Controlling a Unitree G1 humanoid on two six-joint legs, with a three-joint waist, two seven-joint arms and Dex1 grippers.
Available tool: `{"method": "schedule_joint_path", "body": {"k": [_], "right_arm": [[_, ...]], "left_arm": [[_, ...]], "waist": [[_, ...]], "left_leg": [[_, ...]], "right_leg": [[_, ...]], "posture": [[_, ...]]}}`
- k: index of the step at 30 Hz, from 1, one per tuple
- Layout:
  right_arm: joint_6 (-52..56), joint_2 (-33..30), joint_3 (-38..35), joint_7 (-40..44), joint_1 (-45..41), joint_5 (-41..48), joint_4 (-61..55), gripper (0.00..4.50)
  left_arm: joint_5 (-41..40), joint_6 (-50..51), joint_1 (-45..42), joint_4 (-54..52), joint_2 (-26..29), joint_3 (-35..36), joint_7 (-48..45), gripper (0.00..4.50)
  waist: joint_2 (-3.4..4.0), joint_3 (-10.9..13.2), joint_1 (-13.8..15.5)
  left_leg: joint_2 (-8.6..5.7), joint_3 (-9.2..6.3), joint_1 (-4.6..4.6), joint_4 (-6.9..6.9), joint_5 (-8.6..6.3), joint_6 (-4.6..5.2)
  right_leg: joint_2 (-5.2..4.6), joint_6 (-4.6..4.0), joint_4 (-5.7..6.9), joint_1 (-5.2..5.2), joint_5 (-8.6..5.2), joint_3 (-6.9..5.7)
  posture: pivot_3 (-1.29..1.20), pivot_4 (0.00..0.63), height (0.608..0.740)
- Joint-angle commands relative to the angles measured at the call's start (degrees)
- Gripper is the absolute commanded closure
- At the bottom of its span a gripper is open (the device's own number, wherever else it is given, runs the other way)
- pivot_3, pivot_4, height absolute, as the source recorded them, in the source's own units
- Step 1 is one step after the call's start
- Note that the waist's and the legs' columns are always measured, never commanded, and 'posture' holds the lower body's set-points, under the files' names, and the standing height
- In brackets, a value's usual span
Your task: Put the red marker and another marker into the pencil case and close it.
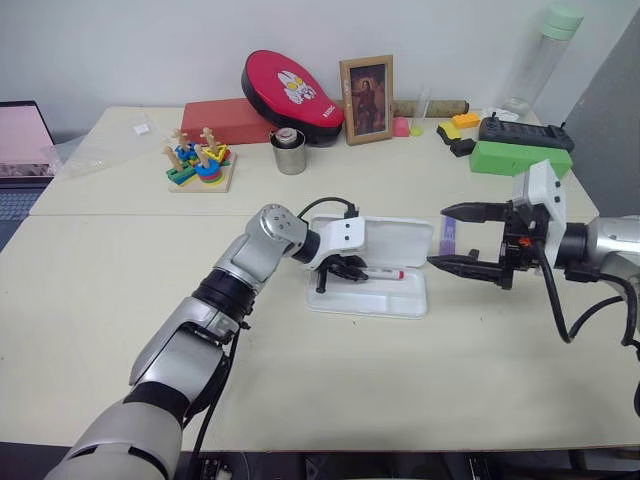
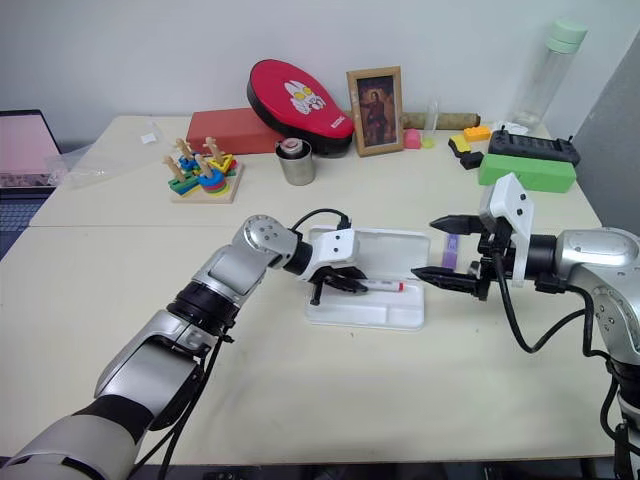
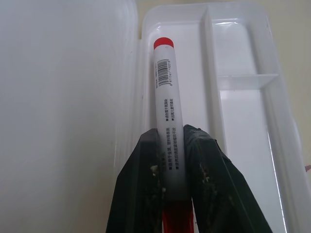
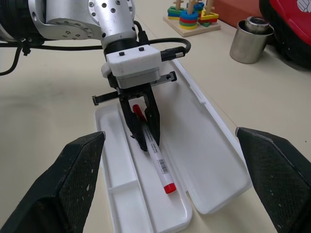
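Head view: your left gripper [image 1: 342,272] clamps red marker [image 1: 388,273] over open pencil case [image 1: 415,305]; right gripper [image 1: 462,238] hangs beside case, fingers spread wide, purple marker [image 1: 448,237] on table behind it.

Left wrist view: your fingers [image 3: 141,179] pinch marker barrel inside case's long compartment.

Right wrist view: your marker's far end rests in tray, lid lying flat.

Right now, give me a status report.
Left hand shut on red marker, over open pencil case. Right hand open, empty. Purple marker still outside.
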Motion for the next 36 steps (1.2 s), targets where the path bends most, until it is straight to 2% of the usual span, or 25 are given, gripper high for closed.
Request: {"method": "schedule_joint_path", "body": {"k": [1, 3, 15, 18, 22, 25, 28, 36], "right_arm": [[-0.8, -0.3, -0.6, -0.3, -0.7, 0.1, -0.5, 0.0], [-0.9, -0.2, -0.5, -0.3, -0.8, 0.0, -0.3, 0.0], [-1.7, 0.6, -0.1, -2.0, -1.7, -1.8, 3.1, 0.0], [-1.3, 3.0, 1.4, -8.8, -3.2, -6.3, 6.2, 0.0], [2.7, 6.8, 1.9, -17.5, -5.3, -10.1, 10.5, 0.0], [7.4, 11.7, 2.7, -27.9, -8.0, -14.5, 15.8, 0.0], [7.4, 16.2, 4.6, -35.6, -9.3, -19.7, 20.8, 0.0], [3.4, 24.9, 4.3, -45.0, -12.6, -25.3, 33.1, 0.0]], "left_arm": [[-0.4, 0.0, -0.8, -2.0, -0.2, 1.5, -0.6, 3.29], [-0.8, 0.6, -0.7, -2.5, -0.2, 1.7, -0.8, 2.77], [-4.7, 6.4, 0.5, -7.3, -1.9, 5.6, 0.6, 0.62], [-10.3, 11.7, 1.0, -11.4, -4.6, 10.3, 2.7, 0.1], [-12.9, 12.9, 2.5, -16.2, -6.2, 12.8, 5.1, 0.03], [-16.2, 13.6, 2.4, -18.3, -9.3, 17.5, 11.0, 0.03], [-15.1, 10.2, 1.7, -16.4, -10.7, 20.2, 17.2, 0.03], [-16.7, 11.1, 2.4, -17.5, -11.1, 21.1, 20.0, 0.03]], "waist": [[0.0, 0.0, 0.0], [0.0, 0.0, 0.0], [0.0, 0.0, 0.0], [0.0, 0.0, -0.1], [0.0, 0.0, -0.1], [0.0, 0.0, -0.5], [0.0, 0.0, -0.6], [0.02, 0.0, -1.4]], "left_leg": [[0.0, 0.0, 0.0, 0.0, 0.0, 0.0], [0.0, 0.0, 0.0, 0.0, 0.0, 0.0], [0.0, 0.0, 0.0, 0.01, 0.01, 0.0], [0.0, 0.0, 0.0, 0.04, 0.01, -0.01], [0.0, -0.01, 0.01, 0.06, 0.05, -0.07], [0.03, 0.04, 0.02, 0.07, 0.07, -0.09], [0.03, 0.05, 0.01, 0.08, 0.09, -0.07], [0.02, 0.13, -0.01, 0.02, 0.11, -0.05]], "right_leg": [[0.0, 0.0, 0.0, 0.0, 0.0, 0.0], [0.0, 0.0, 0.0, 0.0, 0.0, 0.0], [0.0, 0.0, 0.0, 0.01, 0.0, 0.0], [0.0, 0.0, 0.01, 0.01, 0.0, -0.01], [-0.01, 0.0, 0.05, 0.01, 0.0, -0.01], [-0.01, -0.01, 0.05, 0.03, 0.01, 0.0], [-0.02, -0.01, 0.08, 0.03, 0.01, -0.03], [-0.05, -0.02, 0.05, 0.0, 0.01, -0.02]], "posture": [[0.0, 0.15, 0.74], [0.0, 0.15, 0.74], [0.0, 0.15, 0.74], [0.0, 0.15, 0.74], [0.0, 0.15, 0.74], [0.0, 0.15, 0.74], [0.0, 0.15, 0.74], [0.0, 0.15, 0.74]]}}
